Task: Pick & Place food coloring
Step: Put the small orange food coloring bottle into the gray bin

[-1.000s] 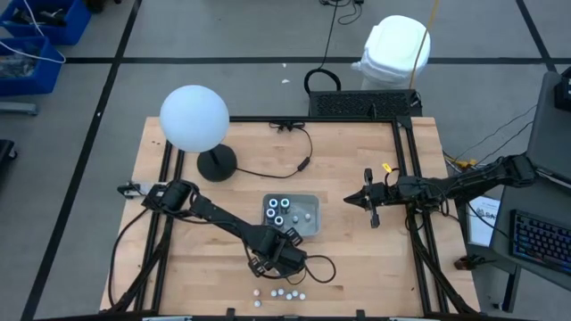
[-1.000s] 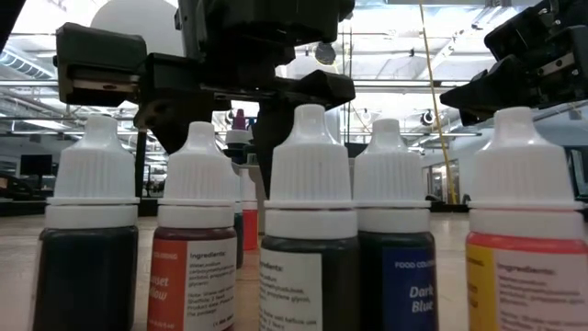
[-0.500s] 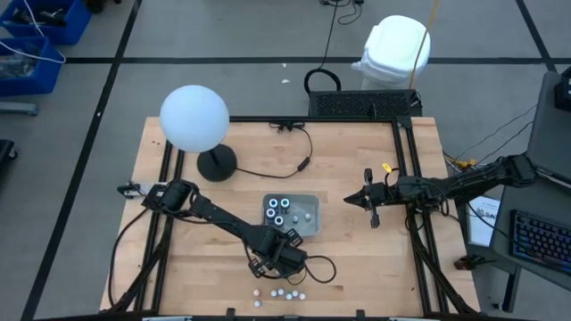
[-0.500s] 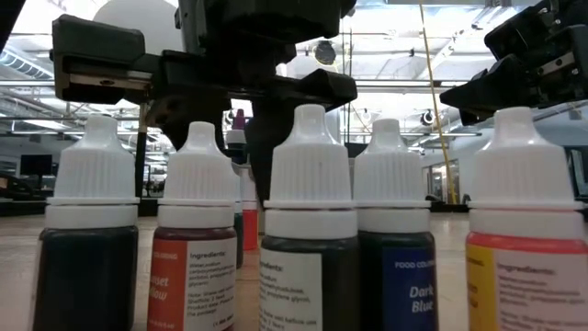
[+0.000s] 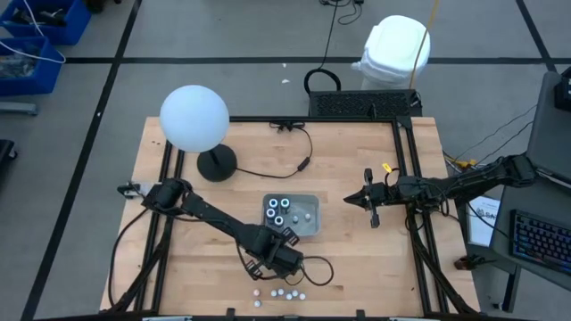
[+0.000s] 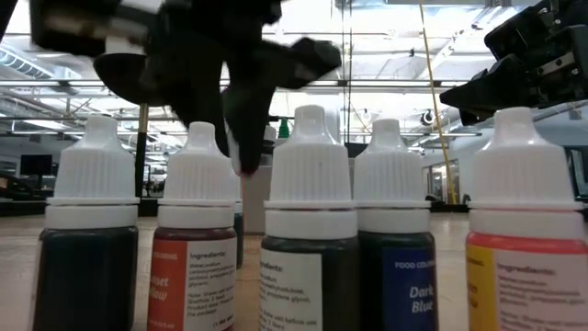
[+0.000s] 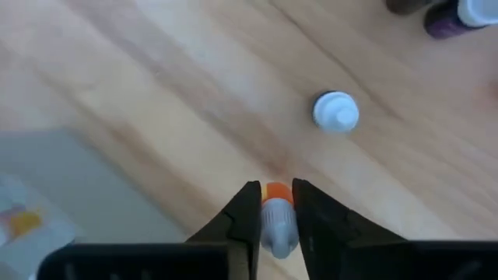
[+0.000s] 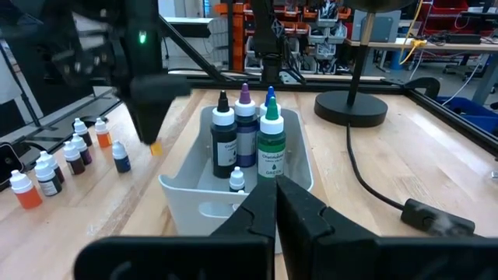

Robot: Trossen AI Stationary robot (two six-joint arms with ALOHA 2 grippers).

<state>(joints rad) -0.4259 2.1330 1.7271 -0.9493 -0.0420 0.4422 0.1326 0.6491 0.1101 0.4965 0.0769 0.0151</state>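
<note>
The food coloring shows as a row of tiny white-capped bottles [image 5: 278, 292] near the table's front edge, close up in the low view [image 6: 308, 230]. Taller bottles [image 8: 249, 132] stand in the grey tray [image 5: 314, 217] at mid-table. My left gripper [image 5: 275, 256] hovers between the tray and the row, shut on one small orange bottle [image 7: 276, 222]. Another white-capped bottle [image 7: 336, 111] stands on the wood beneath it. My right gripper [image 5: 350, 201] hangs shut to the right of the tray, holding nothing. My left gripper pinches the small orange bottle between its two fingers [image 7: 247, 210], which lie on either side of its white cap [image 7: 277, 233]. The fingers point down from above. The bottle stays upright, its orange body [image 7: 276, 192] at the fingertips, clear of the table.
A lamp with a white globe [image 5: 194, 118] and a black base [image 5: 217, 163] stands at the far left, its cable [image 5: 303, 165] running behind the tray. Several small bottles [image 8: 54, 167] stand on the wood near the tray. Black rails [image 5: 406, 178] edge the table.
My left gripper has shut on the small orange bottle that stood behind the front row and has risen with it, shifting slightly toward the table's left and near edges. The bottle is now off the wood. In the low view the gripper is blurred.
</note>
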